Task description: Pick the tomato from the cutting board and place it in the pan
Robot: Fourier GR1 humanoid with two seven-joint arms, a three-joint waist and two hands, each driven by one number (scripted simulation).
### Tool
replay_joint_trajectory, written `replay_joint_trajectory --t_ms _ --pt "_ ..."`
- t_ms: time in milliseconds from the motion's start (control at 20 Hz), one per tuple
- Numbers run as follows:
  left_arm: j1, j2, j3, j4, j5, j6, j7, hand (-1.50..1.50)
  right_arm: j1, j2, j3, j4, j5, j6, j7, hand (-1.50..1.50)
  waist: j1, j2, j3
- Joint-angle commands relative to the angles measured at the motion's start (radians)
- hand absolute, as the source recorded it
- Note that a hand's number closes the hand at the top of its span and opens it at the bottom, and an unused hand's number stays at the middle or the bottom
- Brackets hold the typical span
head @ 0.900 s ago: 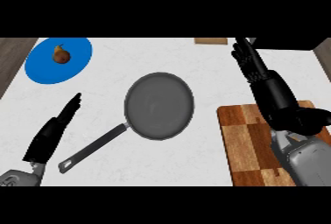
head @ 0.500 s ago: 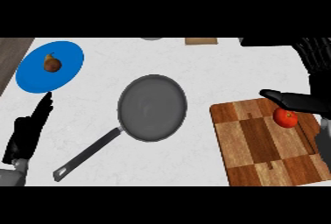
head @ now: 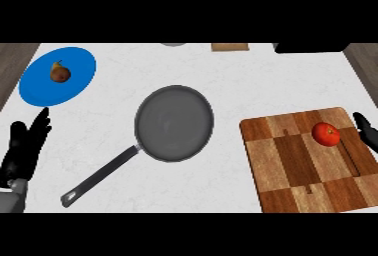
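Right hand drawn back, tomato uncovered

The tomato (head: pixel 326 133) sits free on the cutting board (head: pixel 295 165), right of the pan (head: pixel 174 123); right hand (head: pixel 365 129) has retreated to the frame's right edge, fingers' state unclear; left hand (head: pixel 26 145) rests open.

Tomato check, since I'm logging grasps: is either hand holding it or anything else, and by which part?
Nothing is held. The tomato sits free on the cutting board; the right hand is beside it, apart. The left hand rests open at the left edge.

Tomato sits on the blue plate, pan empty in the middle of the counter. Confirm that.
Not quite. The head view shows the tomato on the wooden cutting board at the right; the blue plate holds a brown fruit. The pan is indeed empty.
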Motion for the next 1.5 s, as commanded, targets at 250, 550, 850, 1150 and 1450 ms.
replay_joint_trajectory --t_ms 250,550,850,1150,1450 --pt "-0.003 -0.003 0.030 -0.009 -0.017 -0.018 0.023 0.00 0.173 -0.198 0.049 -0.164 0.179 -0.001 0.287 -1.50 0.023 -0.003 -0.006" --pt "-0.052 -0.027 -0.005 -0.015 -0.054 0.012 0.063 0.00 0.126 -0.483 0.149 -0.144 0.306 0.182 0.648 -1.50 0.040 0.002 -0.009" --pt "-0.062 -0.028 0.003 0.006 -0.059 -0.005 0.049 0.00 -0.031 -0.621 0.272 -0.132 0.325 0.406 0.948 -1.50 0.065 0.007 -0.007" --pt "-0.043 -0.023 0.026 -0.002 -0.063 -0.025 0.046 0.00 -0.185 -0.554 0.433 -0.134 0.383 0.534 1.153 -1.50 0.054 0.002 -0.004" --pt "-0.022 -0.055 0.022 -0.050 -0.087 -0.036 0.063 0.00 -0.300 -0.402 0.492 0.093 0.470 0.591 1.139 -1.50 0.049 0.002 -0.003"
